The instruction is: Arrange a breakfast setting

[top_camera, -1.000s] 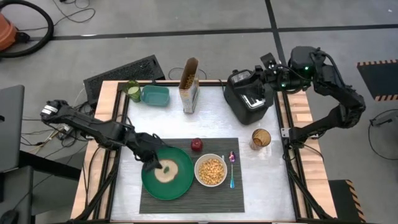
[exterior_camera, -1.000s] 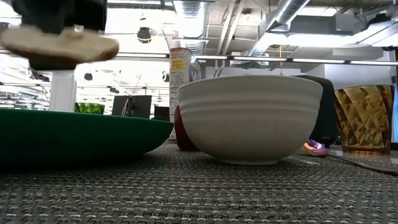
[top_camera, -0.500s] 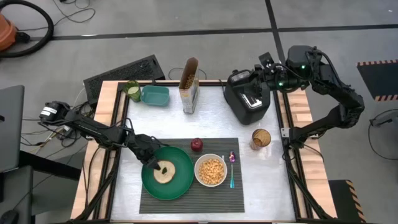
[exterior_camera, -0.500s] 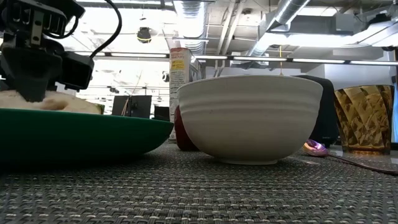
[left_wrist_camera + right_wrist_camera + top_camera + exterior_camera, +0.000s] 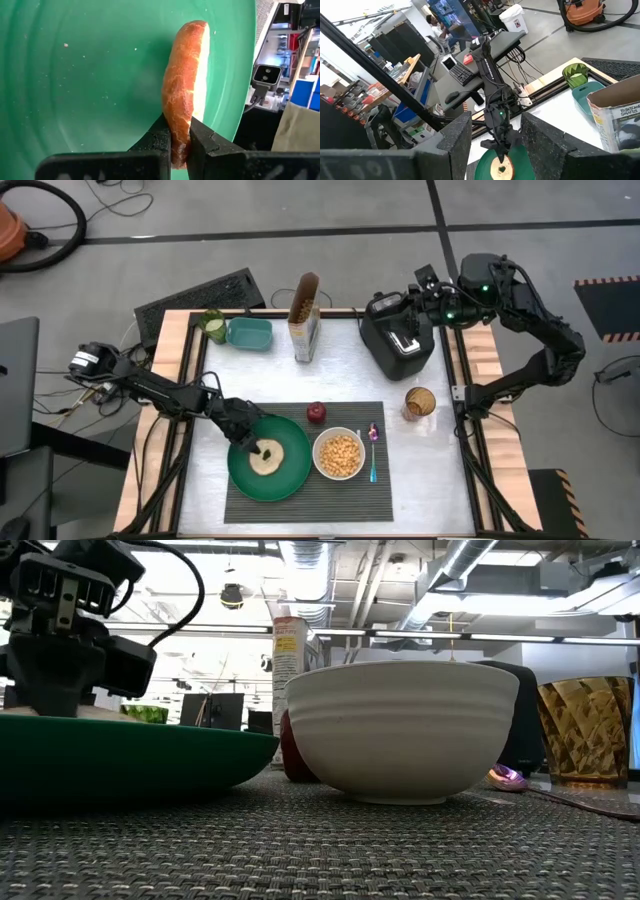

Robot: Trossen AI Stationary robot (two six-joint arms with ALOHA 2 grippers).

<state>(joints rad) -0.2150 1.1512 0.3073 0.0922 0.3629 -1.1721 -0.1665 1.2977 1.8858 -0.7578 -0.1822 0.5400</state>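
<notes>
A dark ribbed placemat (image 5: 300, 505) lies at the table's near edge. On it stand a green plate (image 5: 245, 480), a white bowl (image 5: 339, 455) filled with cereal, and a blue-and-pink spoon (image 5: 373, 450). A red apple (image 5: 316, 412) sits at the mat's far edge. My left gripper (image 5: 262, 448) is over the plate, shut on a pale bagel (image 5: 266, 461). It also shows in the low view (image 5: 60, 650) above the plate's rim (image 5: 120, 755). My right gripper (image 5: 495, 140) is open and empty, held high beside the toaster. My left gripper pinches the bagel between its two fingers at the edge (image 5: 179, 145), one finger on the browned face and one on the pale face. The fingers slant down from the table's left. The bagel lies nearly flat, low in the plate (image 5: 90, 75).
A black toaster (image 5: 400, 335) stands at the far right, with an amber glass (image 5: 420, 402) just nearer. A cereal box (image 5: 306, 318), a teal container (image 5: 249, 332) and a green cup (image 5: 213, 326) line the far edge. Bare table lies between them and the mat.
My left gripper has gone down with the bagel, from above the plate's rim to low inside the plate. It has stayed shut on the bagel.
</notes>
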